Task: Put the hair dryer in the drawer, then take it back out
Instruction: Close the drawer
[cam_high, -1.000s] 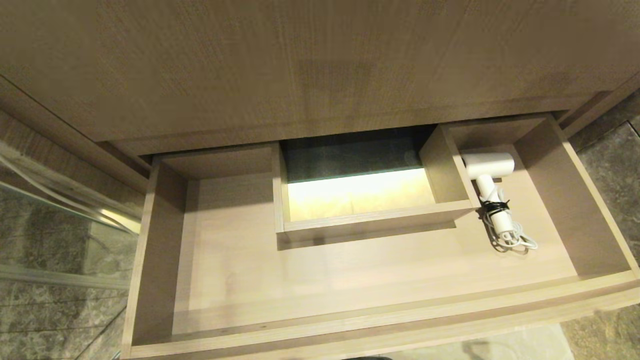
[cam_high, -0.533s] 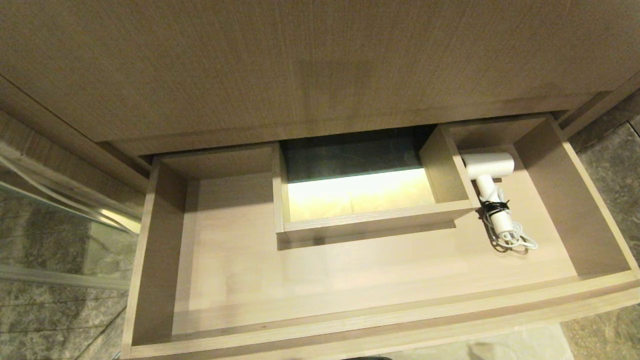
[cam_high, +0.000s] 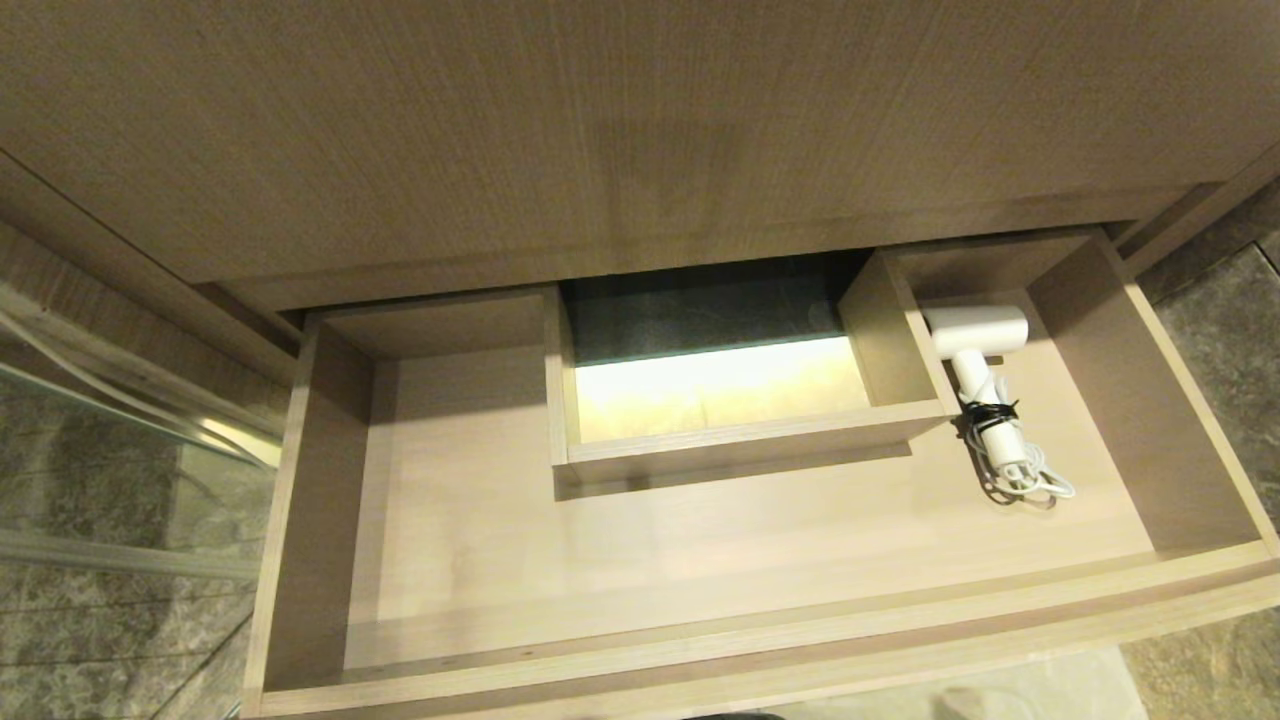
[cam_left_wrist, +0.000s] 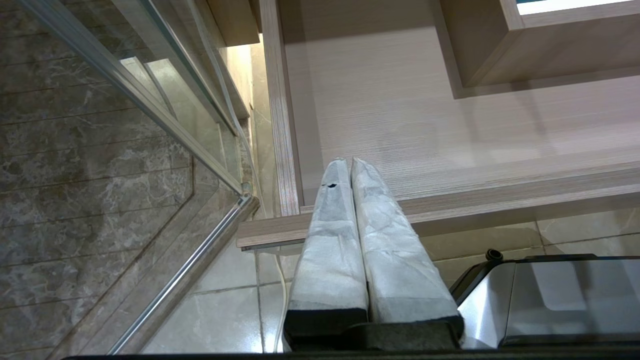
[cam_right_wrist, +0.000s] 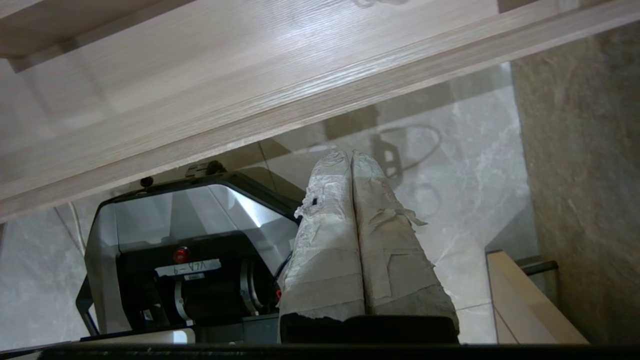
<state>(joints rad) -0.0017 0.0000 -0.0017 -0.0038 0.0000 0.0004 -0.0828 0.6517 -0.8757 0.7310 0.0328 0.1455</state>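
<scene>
Drawer (cam_high: 700, 560) pulled open, fills lower frame of head view. Hair dryer (cam_high: 985, 385) lies in right arm of drawer, right of centre, barrel toward back, handle and bundled cord toward front. Left claw (cam_left_wrist: 350, 165) pressed closed, empty, above drawer's front left corner. Right claw (cam_right_wrist: 350, 157) pressed closed, empty, over floor outside drawer front.

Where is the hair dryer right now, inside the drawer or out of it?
Inside. The hair dryer lies flat on the floor of the open drawer, on its right side next to the cut-out, and no gripper touches it.
</scene>
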